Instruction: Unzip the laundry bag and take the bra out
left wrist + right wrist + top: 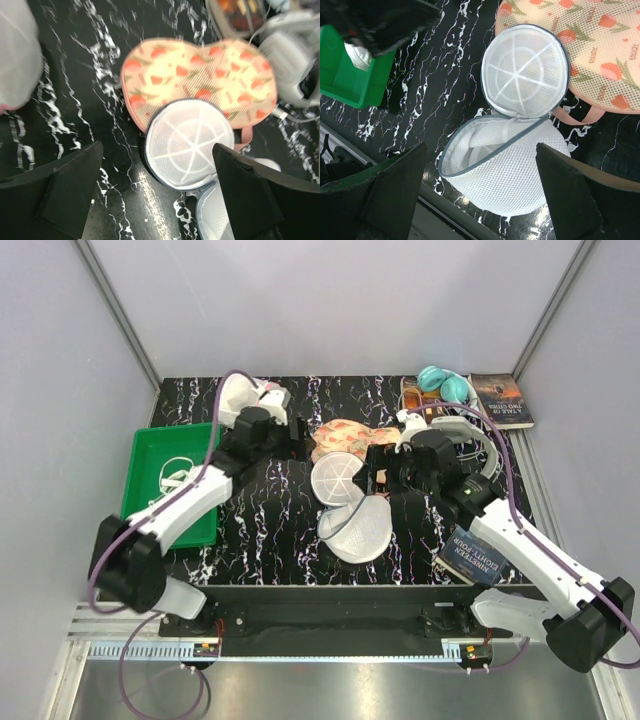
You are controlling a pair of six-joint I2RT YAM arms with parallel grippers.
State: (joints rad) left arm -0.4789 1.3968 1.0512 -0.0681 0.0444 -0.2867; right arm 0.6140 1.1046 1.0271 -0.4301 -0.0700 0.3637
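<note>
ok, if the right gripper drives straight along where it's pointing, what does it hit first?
Most likely the table top beyond the laundry bag, or the left gripper: the bag's unzipped lower half lies below the path of the open right gripper in the wrist view. Depth is unclear, but nothing else shows in between.

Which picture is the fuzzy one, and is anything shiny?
Left wrist view: fuzzy all over, the floral item smeared; right wrist view: sharp, the laundry bag shows its mesh holes; top view: clear, with bright glare on the metal surface in front.
</note>
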